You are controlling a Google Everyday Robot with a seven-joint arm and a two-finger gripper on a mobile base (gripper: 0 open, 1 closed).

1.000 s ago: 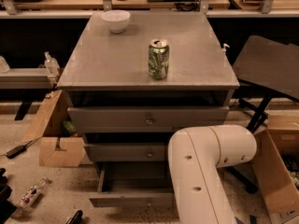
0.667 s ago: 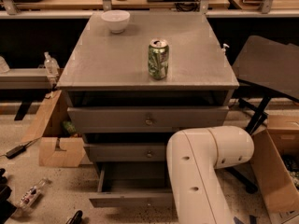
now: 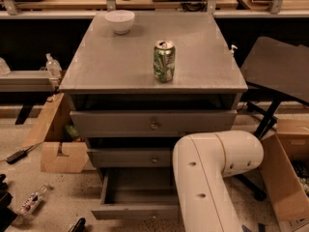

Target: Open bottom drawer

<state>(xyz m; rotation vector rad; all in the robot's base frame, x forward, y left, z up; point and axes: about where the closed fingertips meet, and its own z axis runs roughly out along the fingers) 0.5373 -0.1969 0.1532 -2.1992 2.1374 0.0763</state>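
Bottom drawer: We find the bottom drawer (image 3: 135, 211) drawn well out of the cabinet (image 3: 96, 66), with its grey inside open to view. Its front lies near the lower edge of the view, and its right end is covered by the arm.
Task standing: We judge the opening largely done. We cannot tell whether the slide has travel left.
Arm: The white arm (image 3: 207, 178) fills the lower right. Its elbow stands in front of the right part of the middle drawer (image 3: 125, 157) and over the bottom drawer's right end.
Gripper: The gripper is out of view, somewhere below or behind the arm. It is shut, but we cannot tell whether it is clamped on the knob.
Other drawers: The middle drawer and the top drawer (image 3: 116, 122) both read as closed.
Risk, over-pull: A further hard pull could run the drawer to the end of its slide and jerk the cabinet.
Risk, can: The soda can (image 3: 164, 61) stands upright near the front edge of the cabinet top. A jolt could tip it. The white bowl (image 3: 119, 21) at the back is less exposed.
Risk, withdrawal: The elbow sits close to the drawer fronts, so a careless retreat could knock the bottom drawer partly shut.
Risk, floor: The cardboard box (image 3: 60, 153) lies just beside the cabinet's left. A small bottle (image 3: 33, 200) lies on the floor nearby. A backing base could catch either.
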